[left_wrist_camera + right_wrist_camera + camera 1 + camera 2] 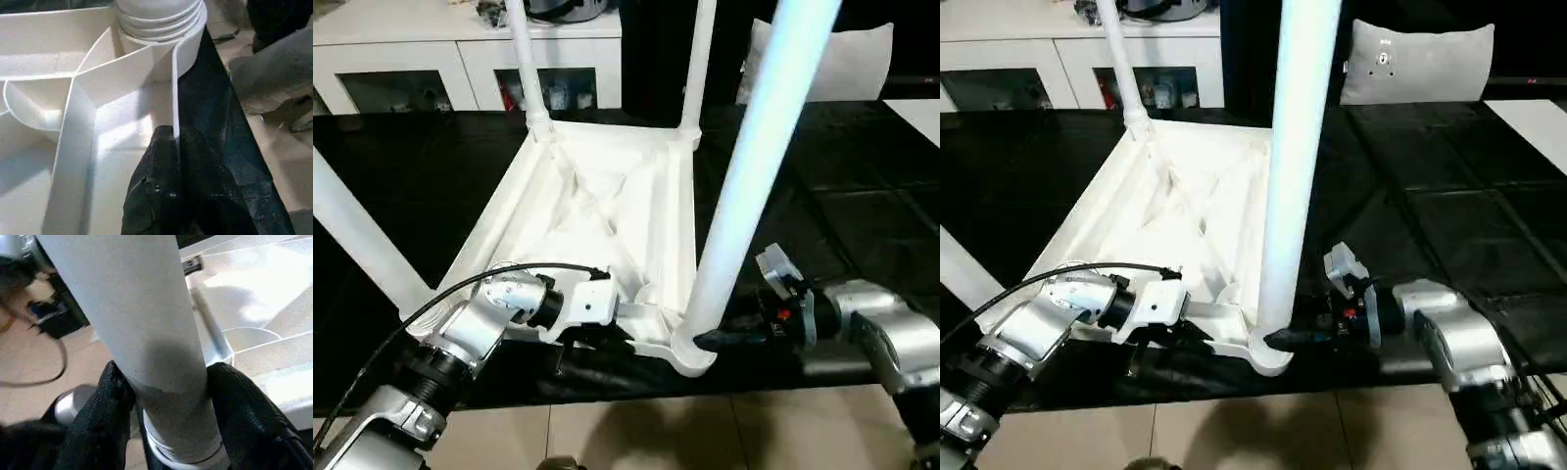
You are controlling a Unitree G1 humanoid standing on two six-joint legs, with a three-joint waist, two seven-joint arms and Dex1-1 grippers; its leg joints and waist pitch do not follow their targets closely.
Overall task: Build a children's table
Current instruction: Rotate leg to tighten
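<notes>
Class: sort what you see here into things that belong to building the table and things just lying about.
Belongs to the job:
- upturned table top
- near leg
- left gripper
- right gripper

Lying about:
- white cabinet
- white cushion

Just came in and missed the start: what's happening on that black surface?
A humanoid robot is putting together a small white children's table, which lies upside down with legs standing up from its corner sockets. The left gripper is shut on the tabletop's near rim, steadying it. The right gripper has its fingers on either side of the near leg, just above the socket. A white cabinet stands behind.
</notes>
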